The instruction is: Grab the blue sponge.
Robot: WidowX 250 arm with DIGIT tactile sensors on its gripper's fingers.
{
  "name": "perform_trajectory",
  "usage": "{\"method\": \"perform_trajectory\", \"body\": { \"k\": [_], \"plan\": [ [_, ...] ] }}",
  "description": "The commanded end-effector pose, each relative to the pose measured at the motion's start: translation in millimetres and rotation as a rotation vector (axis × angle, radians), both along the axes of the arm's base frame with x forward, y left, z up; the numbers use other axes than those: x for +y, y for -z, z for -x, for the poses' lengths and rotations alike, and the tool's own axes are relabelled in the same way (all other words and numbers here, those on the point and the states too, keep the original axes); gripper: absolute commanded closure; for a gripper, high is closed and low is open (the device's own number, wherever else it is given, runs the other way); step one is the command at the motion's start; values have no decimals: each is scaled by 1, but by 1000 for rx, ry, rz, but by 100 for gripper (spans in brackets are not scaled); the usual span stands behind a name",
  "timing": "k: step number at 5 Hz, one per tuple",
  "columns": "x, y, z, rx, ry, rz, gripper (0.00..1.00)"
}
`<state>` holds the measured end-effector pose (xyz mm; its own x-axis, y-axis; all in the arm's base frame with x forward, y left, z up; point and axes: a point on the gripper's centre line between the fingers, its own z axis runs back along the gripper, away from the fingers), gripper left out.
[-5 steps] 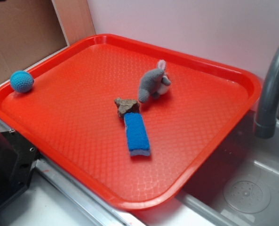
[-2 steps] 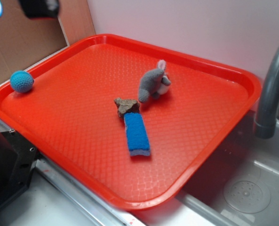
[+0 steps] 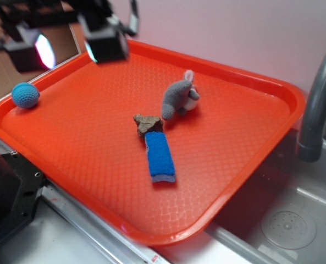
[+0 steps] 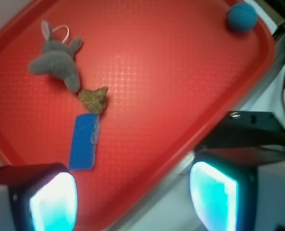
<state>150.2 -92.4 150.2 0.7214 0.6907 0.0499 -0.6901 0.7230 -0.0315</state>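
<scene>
- Your gripper [image 3: 69, 47] hangs over the near left side of the red tray [image 3: 250, 82], jaws spread wide and empty.
- The blue sponge [image 3: 160, 156] lies flat mid-tray, one end touching a brown rock [image 3: 147, 123].
- The grey plush mouse [image 3: 178, 96] sits just beyond it.

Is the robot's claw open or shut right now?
Open. In the wrist view the gripper has its two glowing jaws spread wide apart with nothing between them, high over the red tray, far from the blue sponge.
</scene>
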Motion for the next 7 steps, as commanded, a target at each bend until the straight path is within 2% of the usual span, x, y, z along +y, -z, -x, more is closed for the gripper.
{"method": "perform_trajectory", "body": {
  "k": [1,2,3,5,6,7],
  "plan": [
    [-18,55,-29,-57,-36,-9,0],
    [-15,83,-39,-79,-38,19,0],
    [-16,109,-48,-50,-31,-31,0],
    [-18,141,-63,-25,18,-3,0],
    [-19,144,-63,-25,34,-14,100],
    [-20,143,-59,-14,22,-12,100]
  ]
}}
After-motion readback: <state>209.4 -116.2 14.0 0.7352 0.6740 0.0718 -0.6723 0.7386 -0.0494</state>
